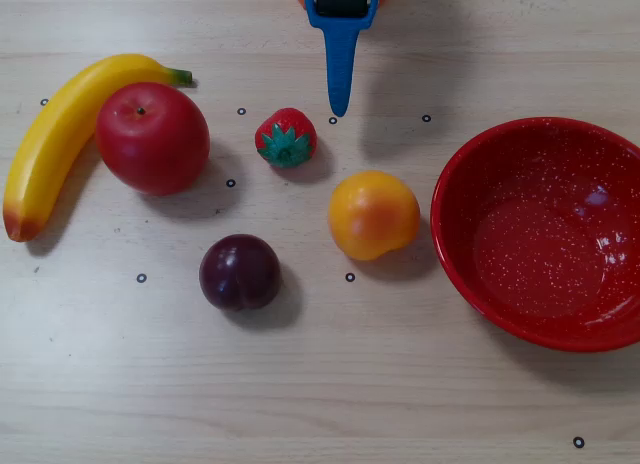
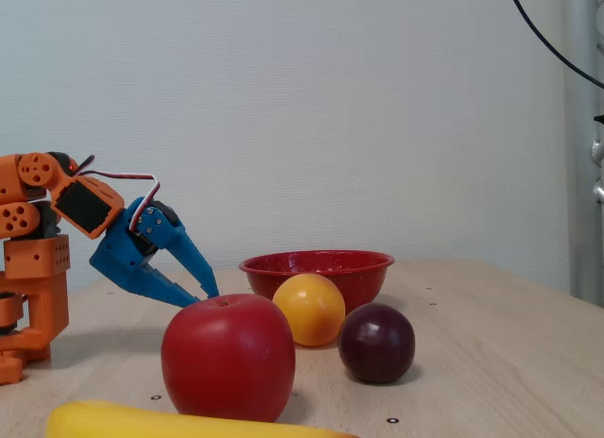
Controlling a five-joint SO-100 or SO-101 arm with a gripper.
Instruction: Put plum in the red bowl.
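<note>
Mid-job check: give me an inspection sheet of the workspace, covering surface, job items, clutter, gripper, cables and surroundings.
Surface: light wood table with small ring markers, dry.
Job's things: plum resting free on the table; red bowl empty, at right in the overhead view.
Clutter: orange between plum and bowl; strawberry; apple against the banana.
Grippers: gripper nearly closed, empty, beyond the fruit.
Cables: red and white wires on the arm; black cable upper right in the fixed view.
Surroundings: plain pale wall.
</note>
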